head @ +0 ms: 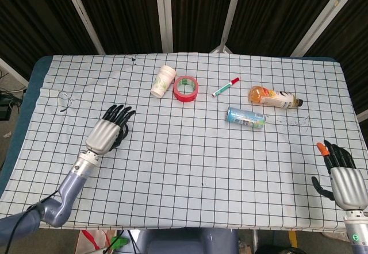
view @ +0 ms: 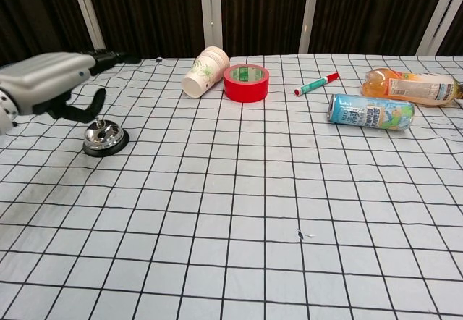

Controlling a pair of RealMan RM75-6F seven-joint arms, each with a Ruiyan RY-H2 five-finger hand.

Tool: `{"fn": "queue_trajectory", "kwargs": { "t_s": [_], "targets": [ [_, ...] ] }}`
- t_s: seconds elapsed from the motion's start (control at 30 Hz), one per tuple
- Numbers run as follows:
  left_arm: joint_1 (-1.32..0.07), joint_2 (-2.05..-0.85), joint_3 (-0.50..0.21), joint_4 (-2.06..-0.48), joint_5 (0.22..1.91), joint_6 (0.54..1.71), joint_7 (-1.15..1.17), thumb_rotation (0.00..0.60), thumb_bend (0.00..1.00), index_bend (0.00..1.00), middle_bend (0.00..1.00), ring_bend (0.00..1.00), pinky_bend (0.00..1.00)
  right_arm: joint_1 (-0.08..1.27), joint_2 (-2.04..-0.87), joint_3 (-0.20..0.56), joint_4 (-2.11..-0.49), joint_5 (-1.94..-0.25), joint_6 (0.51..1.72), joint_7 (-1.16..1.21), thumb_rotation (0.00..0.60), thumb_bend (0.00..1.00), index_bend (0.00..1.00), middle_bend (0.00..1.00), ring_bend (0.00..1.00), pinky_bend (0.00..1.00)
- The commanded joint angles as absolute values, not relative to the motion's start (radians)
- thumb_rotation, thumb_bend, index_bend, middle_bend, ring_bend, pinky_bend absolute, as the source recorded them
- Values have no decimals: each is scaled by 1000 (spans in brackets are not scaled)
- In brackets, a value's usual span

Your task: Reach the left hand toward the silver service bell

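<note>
The silver service bell (view: 103,137) stands on its black base on the checked cloth at the left of the chest view. My left hand (view: 47,85) hovers above it and slightly to its left, fingers stretched forward and the thumb hanging down, holding nothing and apart from the bell. In the head view the left hand (head: 108,130) covers the bell from above, so the bell is hidden there. My right hand (head: 344,176) is held open above the table's near right corner, with an orange tip at one finger.
A paper cup (head: 163,81) lies on its side beside a red tape roll (head: 186,88) at the back. To their right lie a green and red marker (head: 225,87), a blue can (head: 245,117) and an orange drink bottle (head: 275,97).
</note>
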State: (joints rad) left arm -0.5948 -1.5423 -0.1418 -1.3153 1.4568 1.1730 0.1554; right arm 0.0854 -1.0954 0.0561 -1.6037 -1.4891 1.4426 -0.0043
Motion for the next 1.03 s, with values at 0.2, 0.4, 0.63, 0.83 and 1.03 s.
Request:
{"fn": "queue_trajectory", "kwargs": {
  "t_s": [0.2,0.4,0.63,0.83,1.03],
  "targets": [
    [-363,-1232,-44,-1665,1401,1366,357,600,1000,68,51,0,47,85,-1098,53,-1609,-1494,1444,-15,600,389,88,5,19,95],
    [-244,-1222,2,-1595,1460,1513,222,600,1000,67,50,0,47,85,-1101,51,-1612,-1494,1443,-24,600,389,88,5,19,95],
    [-188,-1216,0,-1553,1468,1573,148,600,1000,57,50,0,47,87,-1102,50,-1613,-1497,1441,-29,600,390,89,5,19,95],
    [-166,-1211,-5,-1543,1493,1601,128,600,1000,57,50,0,47,87,-1105,50,-1614,-1496,1440,-34,600,390,88,5,19,95],
    [-142,-1198,-15,-1550,1497,1623,117,600,1000,57,50,0,47,91,-1107,54,-1613,-1485,1434,-38,600,389,88,5,19,95]
  ]
}}
